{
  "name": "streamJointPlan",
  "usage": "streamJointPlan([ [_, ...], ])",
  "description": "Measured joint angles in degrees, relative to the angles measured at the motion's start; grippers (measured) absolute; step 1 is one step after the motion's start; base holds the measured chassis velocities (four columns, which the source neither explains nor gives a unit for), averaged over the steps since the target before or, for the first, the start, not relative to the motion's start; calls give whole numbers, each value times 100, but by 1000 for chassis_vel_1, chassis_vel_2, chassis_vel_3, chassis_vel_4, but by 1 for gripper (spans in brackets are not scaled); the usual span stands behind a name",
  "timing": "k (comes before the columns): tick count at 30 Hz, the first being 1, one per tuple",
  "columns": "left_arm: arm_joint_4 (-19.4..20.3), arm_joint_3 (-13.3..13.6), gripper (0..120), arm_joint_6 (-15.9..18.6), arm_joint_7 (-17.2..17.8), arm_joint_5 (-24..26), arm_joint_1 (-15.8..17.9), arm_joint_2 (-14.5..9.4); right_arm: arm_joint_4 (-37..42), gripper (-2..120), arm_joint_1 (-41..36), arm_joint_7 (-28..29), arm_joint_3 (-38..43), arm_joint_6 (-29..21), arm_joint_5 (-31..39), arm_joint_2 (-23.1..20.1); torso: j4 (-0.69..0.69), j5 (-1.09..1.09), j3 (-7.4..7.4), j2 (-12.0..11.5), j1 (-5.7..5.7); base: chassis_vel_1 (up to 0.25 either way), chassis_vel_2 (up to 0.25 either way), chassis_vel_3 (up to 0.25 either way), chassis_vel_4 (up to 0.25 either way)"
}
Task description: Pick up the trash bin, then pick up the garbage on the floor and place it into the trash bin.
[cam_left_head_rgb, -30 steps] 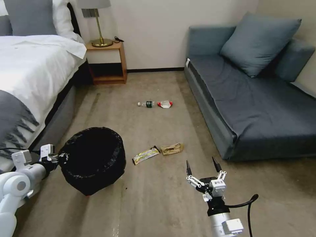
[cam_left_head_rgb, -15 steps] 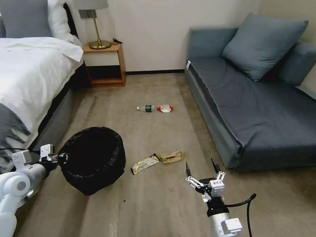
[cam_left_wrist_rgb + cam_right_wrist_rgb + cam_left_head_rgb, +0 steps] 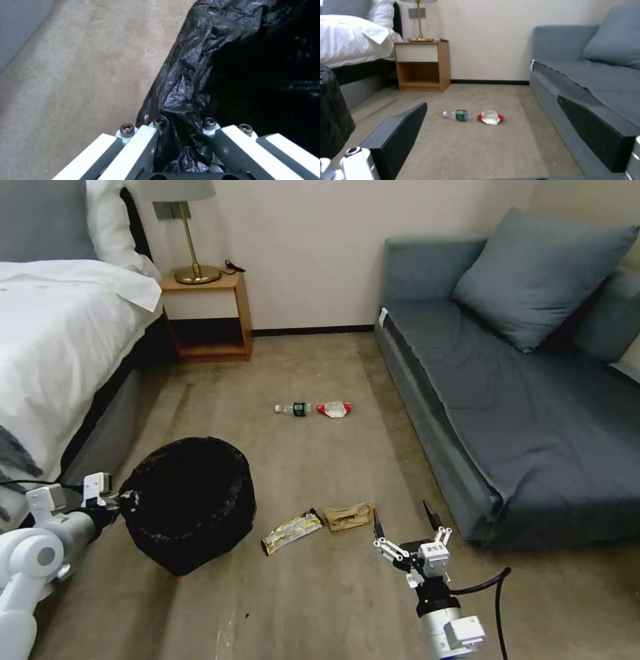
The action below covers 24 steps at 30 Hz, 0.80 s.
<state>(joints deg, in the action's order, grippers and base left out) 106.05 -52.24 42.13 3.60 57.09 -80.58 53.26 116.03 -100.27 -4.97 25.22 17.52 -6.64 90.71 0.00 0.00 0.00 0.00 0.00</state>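
The trash bin (image 3: 189, 503) is held at its rim by the left gripper (image 3: 110, 500), fingers clamped on the black liner. The right gripper (image 3: 403, 520), fingers spread, is poised near the brown paper bag (image 3: 348, 517); lowering onto it appears required.
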Motion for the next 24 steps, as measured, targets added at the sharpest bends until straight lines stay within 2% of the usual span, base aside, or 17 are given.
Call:
streamJointPlan([
  [8,-13,8,4,0,10,-7,5,7,-142,100,132,0,-23,-25,12,-60,0,0,0,0,0,-86,83,80,-83],
  [12,-37,25,4,0,11,-13,10,20,-340,100,244,-61,-78,77,47,-233,-1,0,0,0,0,-87,93,85,-87],
  [15,-42,57,4,0,13,-47,16,62,-608,100,434,-415,-39,98,-252,-607,-2,0,0,0,1,-40,71,50,-41],
  [16,-42,57,4,0,13,-47,16,62,-608,100,434,-415,-39,98,-252,-607,-2,0,0,0,1,-2,57,44,-35],
  [18,-39,70,4,0,13,-75,12,87,-900,100,701,-662,-2,30,-354,-1038,0,2,0,0,0,-1,28,-12,1],
  [19,-39,70,4,0,13,-75,12,87,-900,100,701,-662,-2,30,-354,-1038,0,2,0,0,0,0,0,0,0],
  [23,7,74,4,0,13,-117,-20,124,-1482,100,1208,-1286,-22,-84,-243,-1998,1,2,0,0,0,0,0,0,0],
  [24,7,74,4,0,13,-117,-20,124,-1482,100,1208,-1286,-22,-84,-243,-1998,1,2,0,0,0,0,0,0,0],
])
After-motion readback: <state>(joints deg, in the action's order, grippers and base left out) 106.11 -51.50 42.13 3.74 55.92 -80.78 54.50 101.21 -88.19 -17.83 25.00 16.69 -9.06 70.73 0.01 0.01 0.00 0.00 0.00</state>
